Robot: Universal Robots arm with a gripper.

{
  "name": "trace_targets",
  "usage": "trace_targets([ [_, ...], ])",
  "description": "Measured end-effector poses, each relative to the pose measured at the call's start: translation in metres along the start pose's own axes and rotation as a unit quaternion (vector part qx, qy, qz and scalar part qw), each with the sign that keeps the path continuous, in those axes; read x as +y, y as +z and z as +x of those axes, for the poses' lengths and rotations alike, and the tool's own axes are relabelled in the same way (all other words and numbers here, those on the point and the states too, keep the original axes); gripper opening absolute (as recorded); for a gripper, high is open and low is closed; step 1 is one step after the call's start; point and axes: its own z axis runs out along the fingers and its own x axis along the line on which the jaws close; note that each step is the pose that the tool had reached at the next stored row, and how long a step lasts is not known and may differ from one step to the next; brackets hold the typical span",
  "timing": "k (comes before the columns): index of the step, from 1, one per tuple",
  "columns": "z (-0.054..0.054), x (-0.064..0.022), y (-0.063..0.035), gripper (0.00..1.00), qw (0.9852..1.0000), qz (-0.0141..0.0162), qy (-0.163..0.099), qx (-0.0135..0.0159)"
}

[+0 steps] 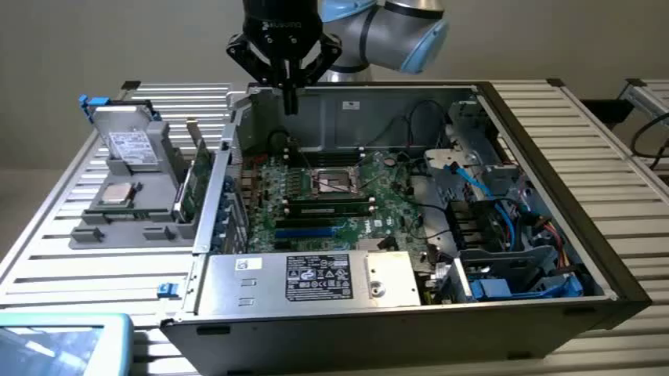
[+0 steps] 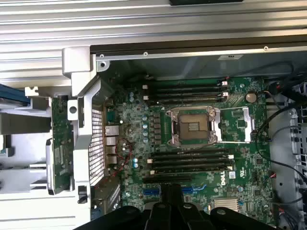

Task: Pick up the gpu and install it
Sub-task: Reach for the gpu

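The gpu (image 1: 191,188) is a green card standing on edge in the grey holder (image 1: 115,227), just outside the open computer case on the exterior view's left. The wrist view shows the gpu (image 2: 60,143) beside the case's perforated rear wall (image 2: 96,143). My gripper (image 1: 290,100) hangs above the back corner of the case, over the motherboard (image 1: 324,196), with its black fingers shut together and nothing between them. It is well apart from the gpu. The gripper (image 2: 172,199) points down toward the board's slots (image 2: 165,189).
The holder also carries a silver drive with a white label (image 1: 131,149) and a processor (image 1: 117,193). Inside the case are the open processor socket (image 2: 192,125), a memory stick (image 1: 329,207), the power supply (image 1: 303,278) and blue cables (image 1: 491,204).
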Motion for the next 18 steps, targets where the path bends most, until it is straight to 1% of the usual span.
trace_targets([
  [9, 0.000, 0.0000, 0.0000, 0.12, 1.0000, 0.0000, 0.000, 0.0000],
  [11, 0.001, -0.0001, 0.0000, 0.12, 1.0000, 0.0000, 0.000, -0.0004],
  [13, 0.006, -0.0005, -0.0002, 0.12, 1.0000, 0.0000, 0.000, -0.0008],
  [18, 0.028, -0.0020, -0.0005, 0.12, 1.0000, -0.0002, 0.000, -0.0027],
])
